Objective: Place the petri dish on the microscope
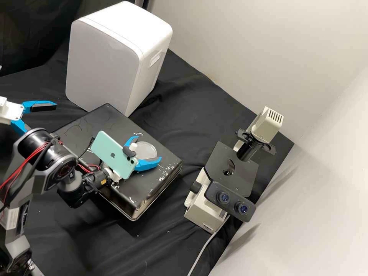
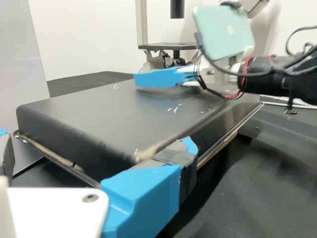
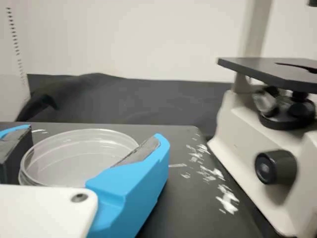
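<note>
A clear petri dish (image 1: 147,149) (image 3: 74,153) rests on a black metal platform (image 1: 96,130) (image 3: 198,198) left of the microscope (image 1: 226,184) (image 3: 257,144). My right gripper (image 1: 140,155) (image 3: 84,148), which carries a mint-green phone, is low over the platform, and its blue fingers (image 3: 133,173) press the dish's two sides. The microscope's black stage (image 1: 230,168) (image 3: 277,69) is bare. My left gripper (image 1: 36,119) (image 2: 81,158) is open at the bench's far left, level with the platform's far corner, holding nothing.
A tall white box (image 1: 115,53) stands behind the platform. White walls close in behind and to the right of the microscope. A grey cable (image 1: 203,249) runs from the microscope toward the front. Black cloth covers the bench.
</note>
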Tool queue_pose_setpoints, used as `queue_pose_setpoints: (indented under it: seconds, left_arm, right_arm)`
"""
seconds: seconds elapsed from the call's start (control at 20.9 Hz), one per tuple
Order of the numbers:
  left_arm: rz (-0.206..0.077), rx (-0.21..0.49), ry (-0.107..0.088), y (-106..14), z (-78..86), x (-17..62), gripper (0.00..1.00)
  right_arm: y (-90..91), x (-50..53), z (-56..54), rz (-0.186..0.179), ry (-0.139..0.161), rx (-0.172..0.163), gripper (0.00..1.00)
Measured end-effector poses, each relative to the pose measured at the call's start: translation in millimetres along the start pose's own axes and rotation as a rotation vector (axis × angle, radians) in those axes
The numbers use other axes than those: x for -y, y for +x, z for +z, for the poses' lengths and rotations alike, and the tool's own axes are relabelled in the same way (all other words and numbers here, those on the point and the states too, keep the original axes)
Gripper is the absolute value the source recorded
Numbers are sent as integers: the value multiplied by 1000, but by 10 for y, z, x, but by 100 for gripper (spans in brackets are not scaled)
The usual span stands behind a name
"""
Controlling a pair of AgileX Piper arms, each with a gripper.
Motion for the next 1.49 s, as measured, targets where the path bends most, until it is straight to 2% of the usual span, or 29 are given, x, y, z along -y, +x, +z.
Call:
queue_pose_setpoints:
  seconds: [0.19, 0.29, 0.58, 0.67, 0.82, 0.91, 1.05, 1.29, 1.49]
  left_arm:
    - [0, 0, 0, 0, 0, 0, 100]
    - [0, 0, 0, 0, 0, 0, 100]
    - [0, 0, 0, 0, 0, 0, 100]
    - [0, 0, 0, 0, 0, 0, 100]
    - [0, 0, 0, 0, 0, 0, 100]
    - [2, 0, 1, 5, -1, -5, 100]
    - [-4, -1, -2, 20, -10, 6, 100]
    - [-4, -1, -2, 20, -10, 6, 100]
    - [2, 0, 1, 34, -14, -8, 100]
  right_arm:
    - [-123, -173, 39, 39, 34, 37, 0]
    - [-184, -268, 48, 72, 48, 44, 0]
    - [-329, -519, 74, 165, 52, 49, 0]
    - [-349, -586, 90, 194, 51, 56, 0]
    - [-354, -608, 115, 204, 68, 64, 0]
    - [-307, -598, 150, 196, 68, 73, 0]
    - [-165, -636, 214, 208, 68, 84, 0]
    - [133, -832, 287, 250, 72, 105, 0]
    - [347, -948, 269, 264, 72, 98, 0]
